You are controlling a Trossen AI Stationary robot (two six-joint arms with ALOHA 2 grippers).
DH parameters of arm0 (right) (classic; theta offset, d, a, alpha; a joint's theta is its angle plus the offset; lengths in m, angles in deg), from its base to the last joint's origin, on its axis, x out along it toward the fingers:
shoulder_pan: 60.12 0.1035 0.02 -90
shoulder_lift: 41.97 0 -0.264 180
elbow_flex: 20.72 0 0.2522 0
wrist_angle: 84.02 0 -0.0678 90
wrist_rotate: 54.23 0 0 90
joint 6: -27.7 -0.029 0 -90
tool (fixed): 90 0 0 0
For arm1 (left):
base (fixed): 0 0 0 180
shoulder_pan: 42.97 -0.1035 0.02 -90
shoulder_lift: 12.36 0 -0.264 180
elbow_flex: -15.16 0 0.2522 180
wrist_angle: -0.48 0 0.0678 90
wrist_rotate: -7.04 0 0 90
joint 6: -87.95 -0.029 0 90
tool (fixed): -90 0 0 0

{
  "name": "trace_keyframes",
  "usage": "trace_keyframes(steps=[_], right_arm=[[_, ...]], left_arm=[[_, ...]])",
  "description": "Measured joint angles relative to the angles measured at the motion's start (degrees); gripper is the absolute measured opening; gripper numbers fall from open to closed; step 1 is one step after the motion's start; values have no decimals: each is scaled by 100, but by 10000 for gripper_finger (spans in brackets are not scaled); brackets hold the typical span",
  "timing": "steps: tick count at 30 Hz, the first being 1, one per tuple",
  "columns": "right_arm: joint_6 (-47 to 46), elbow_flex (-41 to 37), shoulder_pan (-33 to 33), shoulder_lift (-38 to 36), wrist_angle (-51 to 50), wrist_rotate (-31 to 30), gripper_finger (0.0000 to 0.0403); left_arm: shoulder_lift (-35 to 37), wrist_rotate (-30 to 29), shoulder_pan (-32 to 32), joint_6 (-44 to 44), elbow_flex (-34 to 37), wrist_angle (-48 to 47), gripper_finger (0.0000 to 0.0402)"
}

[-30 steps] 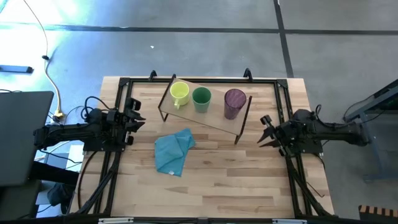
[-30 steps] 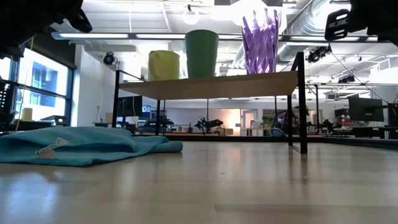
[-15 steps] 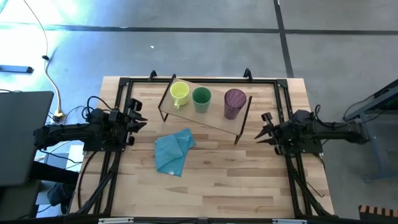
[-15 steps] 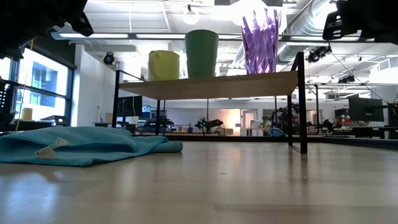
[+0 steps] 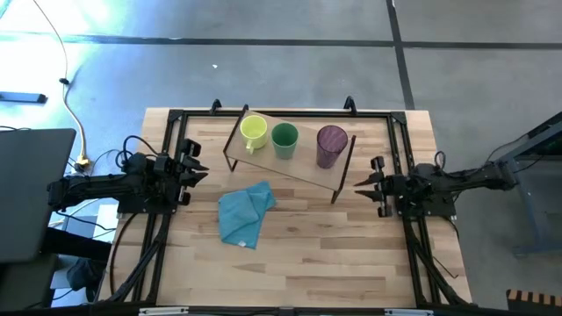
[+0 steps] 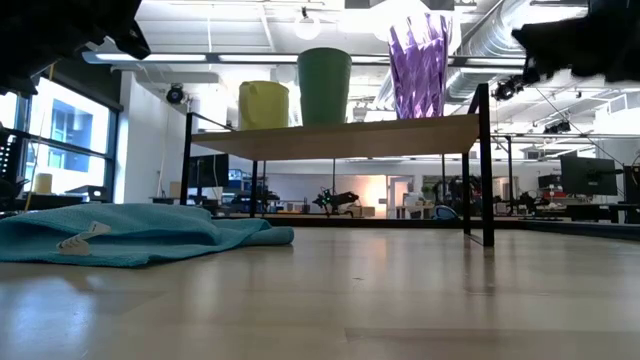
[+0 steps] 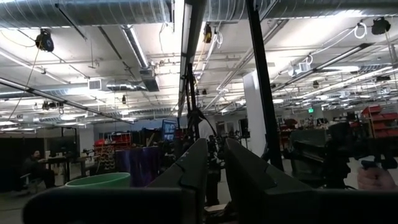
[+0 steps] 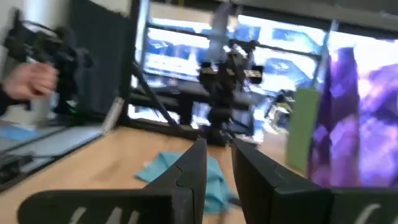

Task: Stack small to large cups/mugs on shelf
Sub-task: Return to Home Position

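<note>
A light-wood shelf (image 5: 303,165) on thin dark legs stands at the table's far middle. On it, in a row, stand a yellow mug (image 5: 253,132), a green cup (image 5: 284,139) and a purple tumbler (image 5: 331,145). All three also show in the low view: the mug (image 6: 263,104), the cup (image 6: 325,85) and the tumbler (image 6: 419,68). My left gripper (image 5: 198,167) hangs left of the shelf, shut and empty. My right gripper (image 5: 360,184) hangs just right of the shelf's right legs, shut and empty, and points toward the left arm.
A light blue cloth (image 5: 246,213) lies crumpled on the table in front of the shelf. A black frame (image 5: 176,123) runs along the table's sides and far edge. A person's hand (image 8: 28,81) shows in the room beyond the table.
My right gripper has moved a little toward the table's left, nearer the shelf's right end, and has turned about. The cups, the shelf and the cloth have stayed where they were.
</note>
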Motion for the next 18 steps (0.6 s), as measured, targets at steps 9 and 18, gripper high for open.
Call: trace_keyframes(steps=[9, 18], right_arm=[[196, -96, 3, -304, 344, -281, 67], [-73, -96, 1, -442, 13, -733, 67]], left_arm=[[4, 0, -1, 28, 0, 2, 47], [4, -84, -1, -177, -2, -396, 47]])
